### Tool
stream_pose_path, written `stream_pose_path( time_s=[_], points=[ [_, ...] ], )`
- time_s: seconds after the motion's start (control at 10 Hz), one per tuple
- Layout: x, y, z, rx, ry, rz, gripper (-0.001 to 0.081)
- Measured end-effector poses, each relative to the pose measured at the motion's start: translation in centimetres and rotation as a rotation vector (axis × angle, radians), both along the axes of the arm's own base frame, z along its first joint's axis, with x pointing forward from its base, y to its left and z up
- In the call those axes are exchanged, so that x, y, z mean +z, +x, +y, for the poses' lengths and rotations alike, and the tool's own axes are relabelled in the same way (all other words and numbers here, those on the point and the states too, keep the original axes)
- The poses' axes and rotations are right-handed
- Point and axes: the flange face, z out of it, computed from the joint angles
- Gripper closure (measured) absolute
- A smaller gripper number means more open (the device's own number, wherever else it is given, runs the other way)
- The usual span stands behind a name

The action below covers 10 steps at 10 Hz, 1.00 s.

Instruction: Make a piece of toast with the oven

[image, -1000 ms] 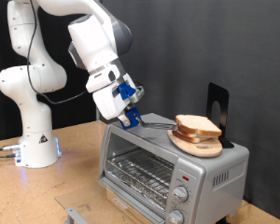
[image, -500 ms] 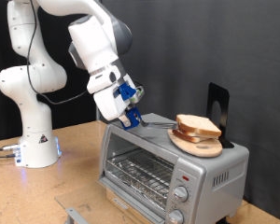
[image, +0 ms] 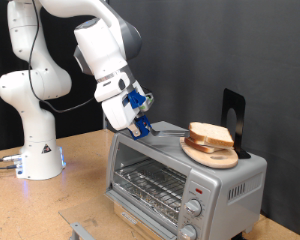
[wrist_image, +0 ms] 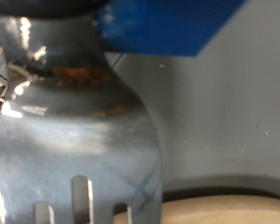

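1. On top of the oven (image: 180,175), toward the exterior view's right: a round wooden plate (image: 205,155) carrying the toast (image: 212,135).
2. Toast: pale crumb, tan-brown crust, what looks like two slices stacked, lying flat.
3. Oven: boxy, silver-grey, glass door open, wire rack visible inside, round knobs (image: 194,208) down the front at the exterior view's right.
4. Above the oven's far top edge, at the exterior view's left of the plate: the pincer (image: 142,124), with blue fingers, angled downward.
5. Closed on the handle of a metal spatula (image: 170,130); blade stretched low over the oven top toward the plate, tip just over its rim.
6. Seen from the wrist: slotted steel blade (wrist_image: 79,149) filling most of the frame, blue finger (wrist_image: 168,23) above it, curved pale wooden edge (wrist_image: 224,207) near the blade's end.
7. Behind the plate: a dark upright stand (image: 232,118).
8. Underneath everything: a brown desk (image: 60,195), white arm base on it.
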Motion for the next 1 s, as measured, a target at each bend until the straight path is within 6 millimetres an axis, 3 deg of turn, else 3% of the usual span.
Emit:
stream_pose_path(
  time_s=[1.0],
  points=[
    [1.0,0.4,1.6,-0.027,-0.007,0.035,0.0375]
  ],
)
